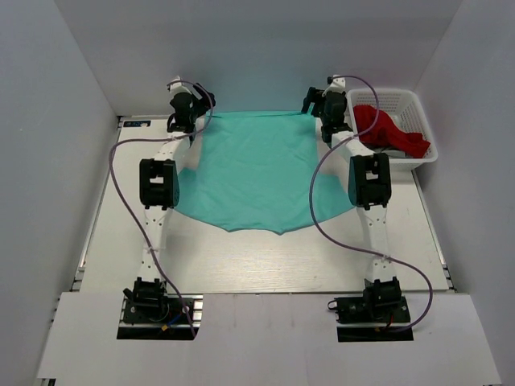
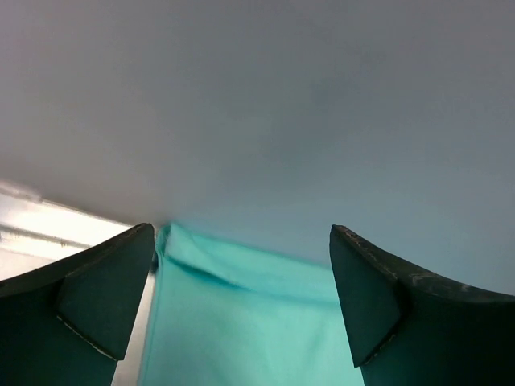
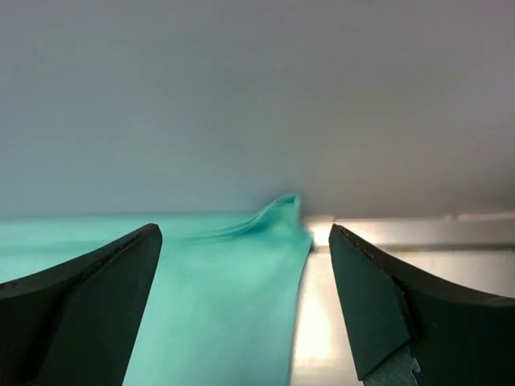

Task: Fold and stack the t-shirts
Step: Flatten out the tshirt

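Note:
A teal t-shirt (image 1: 257, 169) lies spread flat on the table, its far edge against the back wall. My left gripper (image 1: 183, 121) is open above the shirt's far left corner (image 2: 173, 241); the cloth lies between and below its fingers (image 2: 96, 301). My right gripper (image 1: 322, 115) is open above the shirt's far right corner (image 3: 282, 213), which is bunched up against the wall. Neither gripper holds the cloth. A red t-shirt (image 1: 390, 129) lies crumpled in the white basket (image 1: 426, 121) at the back right.
The white back wall (image 1: 257, 56) stands right behind both grippers. The basket also holds a dark garment (image 1: 394, 150) under the red one. Bare tabletop (image 1: 257, 257) lies in front of the teal shirt. Cables loop from each wrist.

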`<action>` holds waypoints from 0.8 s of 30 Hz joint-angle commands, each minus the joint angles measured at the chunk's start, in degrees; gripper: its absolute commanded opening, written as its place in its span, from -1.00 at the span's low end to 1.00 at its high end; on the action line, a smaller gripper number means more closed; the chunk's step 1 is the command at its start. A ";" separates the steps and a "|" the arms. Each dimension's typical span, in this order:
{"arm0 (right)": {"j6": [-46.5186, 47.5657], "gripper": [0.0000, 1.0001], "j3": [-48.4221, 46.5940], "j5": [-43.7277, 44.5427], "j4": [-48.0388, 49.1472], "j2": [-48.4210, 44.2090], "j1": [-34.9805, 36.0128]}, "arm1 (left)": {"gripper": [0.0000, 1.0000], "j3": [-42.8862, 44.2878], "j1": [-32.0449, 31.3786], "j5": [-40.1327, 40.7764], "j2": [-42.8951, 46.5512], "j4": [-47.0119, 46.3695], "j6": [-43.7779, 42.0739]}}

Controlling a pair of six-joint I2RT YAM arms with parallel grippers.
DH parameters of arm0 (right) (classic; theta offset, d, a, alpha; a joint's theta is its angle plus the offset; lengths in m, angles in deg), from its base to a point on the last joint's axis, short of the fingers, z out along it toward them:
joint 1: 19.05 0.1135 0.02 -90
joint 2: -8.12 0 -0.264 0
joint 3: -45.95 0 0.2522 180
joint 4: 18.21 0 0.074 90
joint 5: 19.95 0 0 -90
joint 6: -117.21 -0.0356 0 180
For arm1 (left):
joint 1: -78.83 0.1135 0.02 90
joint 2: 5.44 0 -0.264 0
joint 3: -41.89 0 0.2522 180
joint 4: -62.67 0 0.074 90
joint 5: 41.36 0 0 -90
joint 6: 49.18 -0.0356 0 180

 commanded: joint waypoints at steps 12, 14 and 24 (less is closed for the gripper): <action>-6.95 0.81 40.46 -9.94 -19.47 -37.63 7.16 | 1.00 -53.36 -2.48 -12.26 50.53 20.50 1.46; -7.30 0.81 46.50 -10.03 -20.09 -41.40 7.78 | 1.00 -60.83 -3.10 -12.78 53.52 22.95 1.46; -11.17 0.81 65.23 -8.27 -27.91 -49.94 11.30 | 1.00 -82.04 -3.71 -7.43 63.64 25.60 3.31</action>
